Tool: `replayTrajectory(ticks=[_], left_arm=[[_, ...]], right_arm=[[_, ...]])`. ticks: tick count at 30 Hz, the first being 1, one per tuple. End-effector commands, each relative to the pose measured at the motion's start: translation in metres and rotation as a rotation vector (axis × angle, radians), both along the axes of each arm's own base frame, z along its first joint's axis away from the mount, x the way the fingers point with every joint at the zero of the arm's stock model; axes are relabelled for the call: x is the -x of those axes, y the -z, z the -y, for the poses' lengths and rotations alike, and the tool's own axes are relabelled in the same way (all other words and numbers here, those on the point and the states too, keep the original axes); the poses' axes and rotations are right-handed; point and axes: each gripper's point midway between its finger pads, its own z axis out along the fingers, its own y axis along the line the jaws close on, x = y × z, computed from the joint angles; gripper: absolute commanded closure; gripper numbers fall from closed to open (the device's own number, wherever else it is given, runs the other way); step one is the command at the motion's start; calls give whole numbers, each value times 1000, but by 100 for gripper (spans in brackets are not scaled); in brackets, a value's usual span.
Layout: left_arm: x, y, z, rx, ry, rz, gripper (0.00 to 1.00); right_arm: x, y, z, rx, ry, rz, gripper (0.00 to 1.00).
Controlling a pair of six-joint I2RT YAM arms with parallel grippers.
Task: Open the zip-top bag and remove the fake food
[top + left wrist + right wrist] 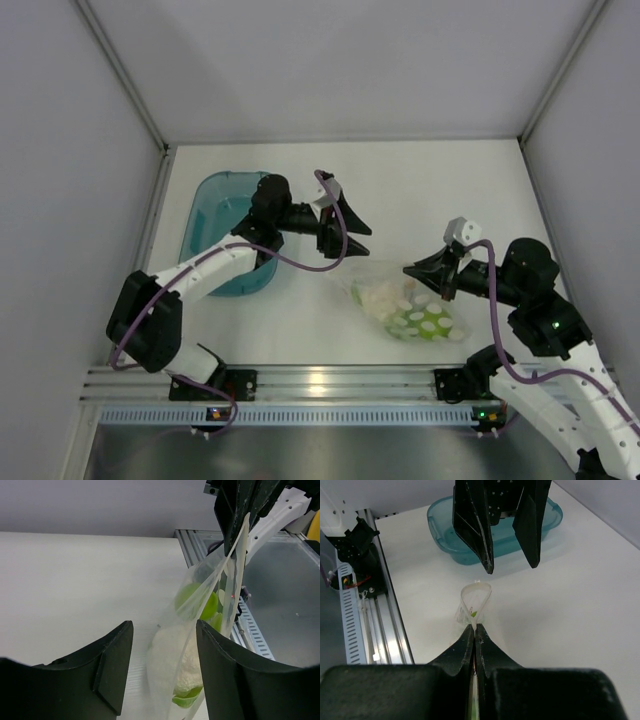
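Holding the bag [395, 300] by its 12 o'clock rim, your clamped right gripper [474, 626] may lose the slick film if your open left gripper [164, 624], at 11 o'clock, tugs hard.

One zip-top bag [362, 277], three pieces of fake food [382, 300], one teal tub [213, 215], two arms [205, 270].

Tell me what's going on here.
The right gripper is shut on one edge of the zip-top bag, holding that side up off the table. The left gripper is open, poised near the bag's partly open mouth without touching it. The fake food sits inside; nothing is out yet.
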Motion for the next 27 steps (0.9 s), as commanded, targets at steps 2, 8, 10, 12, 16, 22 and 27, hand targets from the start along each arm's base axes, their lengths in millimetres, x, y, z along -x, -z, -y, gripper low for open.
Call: replayTrajectory(ticks=[2,8,10,12,16,22,27], left_arm=[[17,-1,2,8,83,-1,42],[21,16,5,-18,88,-39,48],[25,19,5,-24,109,-50,48],[28,24,5,-31,120,-61,48],[34,29,6,-41,146,-78,46],[34,41,6,-59,136,-102,65],[28,40,7,-58,83,-96,98]], right_arm=[[1,-30,-4,-52,-23,118,100],[2,-34,-4,-64,-27,131,100],[-1,-34,-3,-63,-10,134,100],[-2,-34,-3,-63,-10,134,100],[-4,-32,-5,-57,-15,123,100],[-2,-39,-6,-92,-23,158,100],[-11,-36,-6,-92,10,152,100]])
